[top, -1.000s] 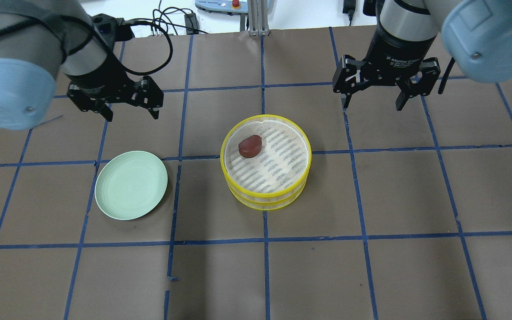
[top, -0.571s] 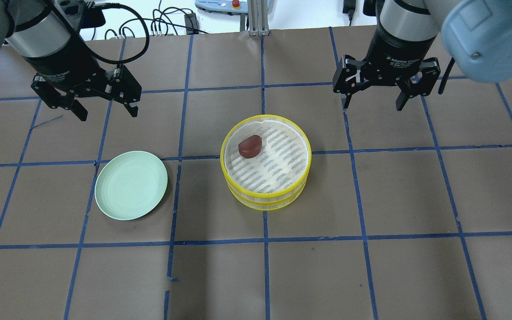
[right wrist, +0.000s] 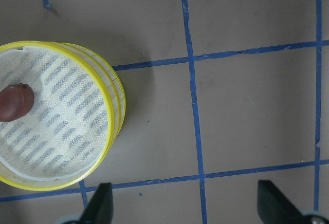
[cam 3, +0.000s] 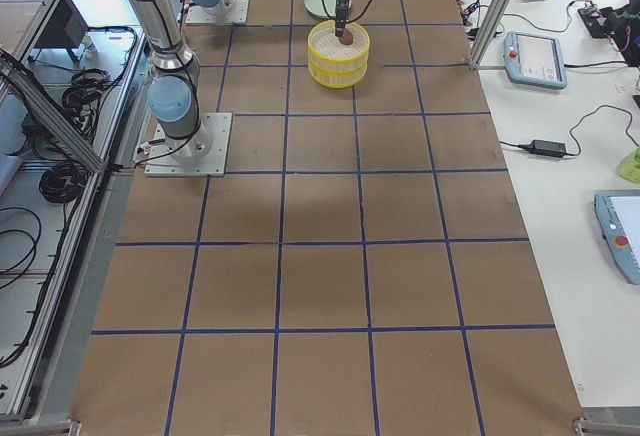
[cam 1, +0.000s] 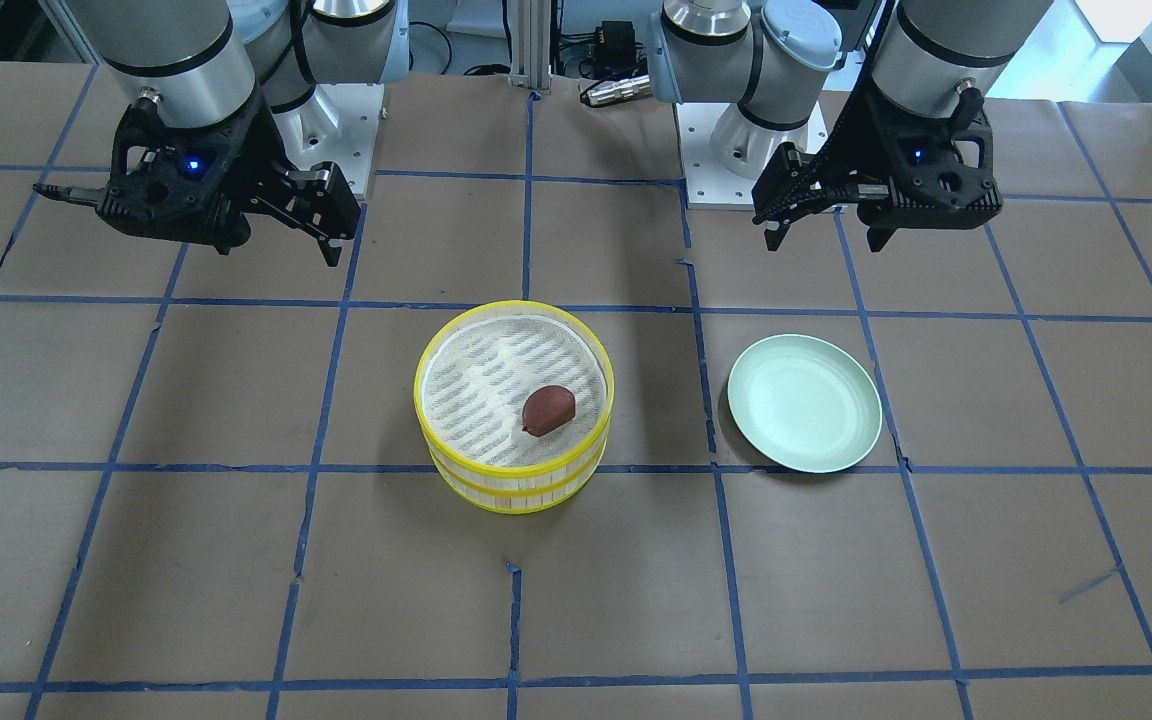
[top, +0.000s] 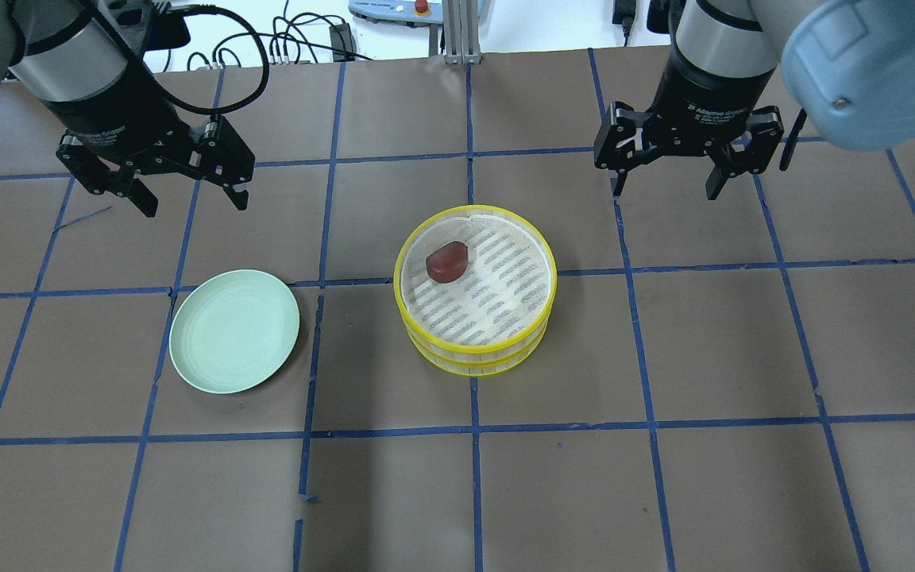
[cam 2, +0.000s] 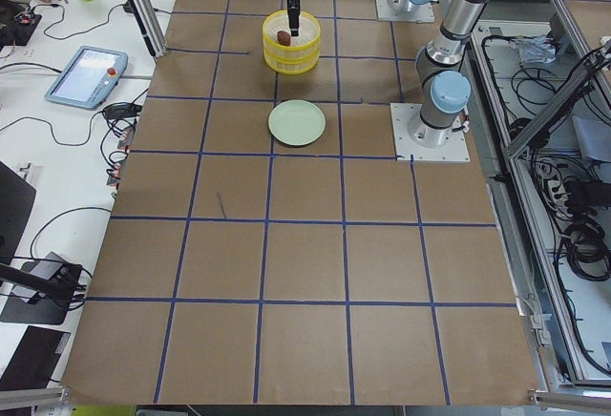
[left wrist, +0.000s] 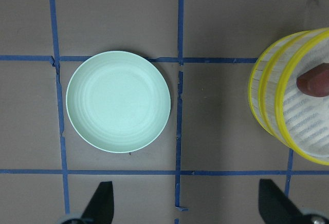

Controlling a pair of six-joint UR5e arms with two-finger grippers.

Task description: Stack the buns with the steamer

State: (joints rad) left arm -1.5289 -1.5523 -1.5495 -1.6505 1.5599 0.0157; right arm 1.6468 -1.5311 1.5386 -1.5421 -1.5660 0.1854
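A dark reddish-brown bun (top: 447, 261) lies in the top tier of a yellow-rimmed steamer (top: 473, 361) of two stacked tiers at mid-table. Both also show in the front view, the bun (cam 1: 548, 410) and the steamer (cam 1: 511, 492). The white bun is hidden or out of view. My left gripper (top: 193, 205) is open and empty, raised behind the pale green plate (top: 234, 330), which is bare. My right gripper (top: 665, 191) is open and empty, raised behind and to the right of the steamer. The left wrist view shows the plate (left wrist: 118, 108) and the steamer's edge (left wrist: 262, 106).
The table is brown paper with a grid of blue tape (top: 473, 429). Cables and a control box (top: 394, 8) lie beyond the far edge. The arm bases (cam 1: 736, 140) stand at the robot's side of the table.
My left gripper has moved to the left and slightly back from one second ago, still open. The right gripper, bun, steamer and plate have stayed put.
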